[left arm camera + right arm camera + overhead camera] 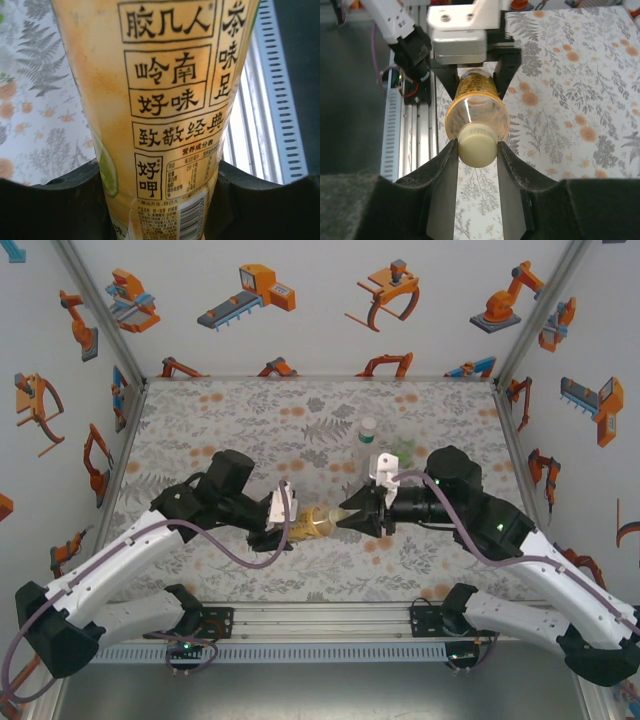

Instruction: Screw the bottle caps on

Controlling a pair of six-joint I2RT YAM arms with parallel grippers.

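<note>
Amber bottle (312,523) held sideways: left pincer (289,523) clamps its body, right pincer (476,150) clamps its cap (477,144).

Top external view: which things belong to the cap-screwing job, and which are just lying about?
Job: amber bottle, held by the left gripper; its cap, gripped by the right gripper.
Not the job: slim clear bottle and short green bottle, standing behind; floral table cover; robot-print walls.

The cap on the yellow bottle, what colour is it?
Cream cap, clearest in the right wrist view.
</note>
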